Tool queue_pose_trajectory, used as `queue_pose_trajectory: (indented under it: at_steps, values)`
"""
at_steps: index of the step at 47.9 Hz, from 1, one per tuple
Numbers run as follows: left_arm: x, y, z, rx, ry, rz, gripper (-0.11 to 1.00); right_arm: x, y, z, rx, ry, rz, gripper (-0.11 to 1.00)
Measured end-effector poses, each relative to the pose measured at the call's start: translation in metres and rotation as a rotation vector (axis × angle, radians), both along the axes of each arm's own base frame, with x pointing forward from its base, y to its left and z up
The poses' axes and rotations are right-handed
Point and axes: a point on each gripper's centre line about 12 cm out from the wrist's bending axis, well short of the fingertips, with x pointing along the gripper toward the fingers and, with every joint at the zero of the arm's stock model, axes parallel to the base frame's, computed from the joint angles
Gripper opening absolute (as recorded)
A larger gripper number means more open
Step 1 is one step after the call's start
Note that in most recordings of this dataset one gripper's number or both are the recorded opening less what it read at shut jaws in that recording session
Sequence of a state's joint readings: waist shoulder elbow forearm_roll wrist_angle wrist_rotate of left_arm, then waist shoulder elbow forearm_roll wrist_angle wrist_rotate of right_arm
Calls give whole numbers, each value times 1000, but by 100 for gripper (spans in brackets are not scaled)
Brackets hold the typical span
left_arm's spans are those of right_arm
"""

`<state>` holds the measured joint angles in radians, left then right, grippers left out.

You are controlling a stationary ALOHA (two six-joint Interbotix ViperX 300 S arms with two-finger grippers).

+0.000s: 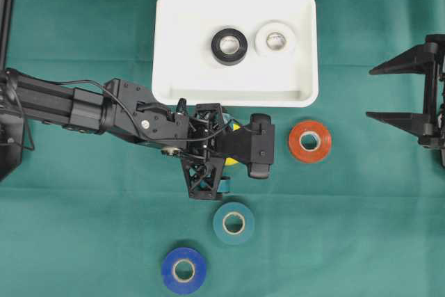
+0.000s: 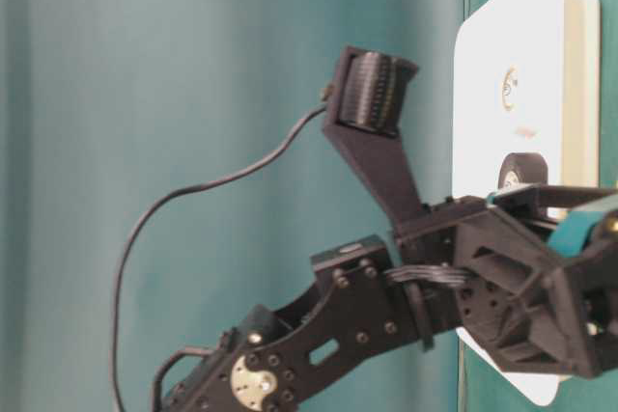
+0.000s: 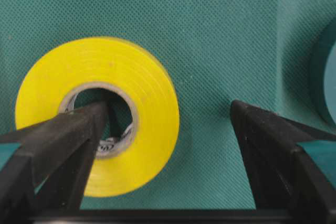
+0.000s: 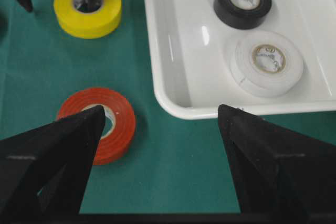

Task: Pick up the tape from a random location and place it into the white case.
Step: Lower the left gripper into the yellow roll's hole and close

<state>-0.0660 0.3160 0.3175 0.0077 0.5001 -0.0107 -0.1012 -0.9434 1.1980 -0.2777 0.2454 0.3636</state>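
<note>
A yellow tape point(image 3: 131, 145) lies flat on the green cloth just in front of the white case point(image 1: 174, 46). My left gripper point(image 3: 168, 109) is open and low over it, one finger point(image 3: 79, 135) down in the roll's hole and the other on the cloth outside its wall. In the overhead view the arm covers most of the yellow tape point(image 1: 231, 159). The case holds a black tape point(image 1: 229, 46) and a white tape point(image 1: 274, 39). My right gripper point(image 1: 379, 92) stands open and empty at the right edge, apart from everything.
An orange tape point(image 1: 310, 141) lies right of the left gripper, near the case's front right corner. A teal tape point(image 1: 233, 222) and a blue tape point(image 1: 183, 270) lie nearer the front. The left arm point(image 1: 83, 106) stretches in from the left.
</note>
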Motion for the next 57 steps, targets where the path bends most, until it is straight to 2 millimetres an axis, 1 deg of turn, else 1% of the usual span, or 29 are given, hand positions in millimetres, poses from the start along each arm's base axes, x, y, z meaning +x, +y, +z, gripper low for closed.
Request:
queue_pose_trajectory:
  at_steps: [6, 20, 25, 28, 30, 32, 38, 41, 57]
  values:
    - [-1, 2, -5, -2, 2, 7, 95, 0, 0, 0, 0, 0, 0, 82]
    - [-2, 3, -6, -2, 0, 10, 95, 0, 0, 1, 0, -3, 0, 82]
    - [-2, 3, -6, -2, -1, 10, 92, 0, 0, 0, 0, 0, 0, 82]
    - [-2, 3, -5, -2, -1, 10, 87, 0, 0, 1, 0, -2, 0, 82]
    - [-2, 3, -5, -1, -3, 9, 80, 0, 0, 1, 0, -2, 0, 82]
    - [-2, 3, -6, -2, -1, 10, 71, 0, 0, 0, 0, 0, 0, 82]
    - [-2, 4, -6, -2, -1, 11, 36, 0, 0, 0, 0, -1, 0, 82]
    - [-2, 4, -5, -2, -3, 11, 22, 0, 0, 0, 1, 0, 1, 82]
    - [-2, 4, -5, -2, -1, 11, 22, 0, 0, -1, 0, 5, 0, 82]
